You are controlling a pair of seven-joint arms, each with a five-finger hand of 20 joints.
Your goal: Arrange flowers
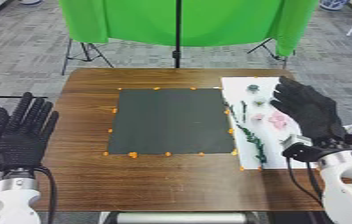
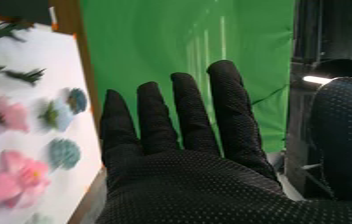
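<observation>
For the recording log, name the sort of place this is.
Probably a robotics lab or filming area: green cloth hung as backdrop, black stands, and flowers on a white sheet.

Wooden table [image 1: 88, 125]: extends between the left hand [image 1: 20, 137] and the right hand [image 1: 311, 112]. Green backdrop [image 1: 132, 20]: hangs beyond both hands. Black pole [image 1: 178, 32]: upright, beyond and between the hands. Grey floor [image 1: 150, 59]: lies beyond both hands. Blue-and-white object [image 1: 334, 4]: on the floor, well beyond the right hand.
</observation>
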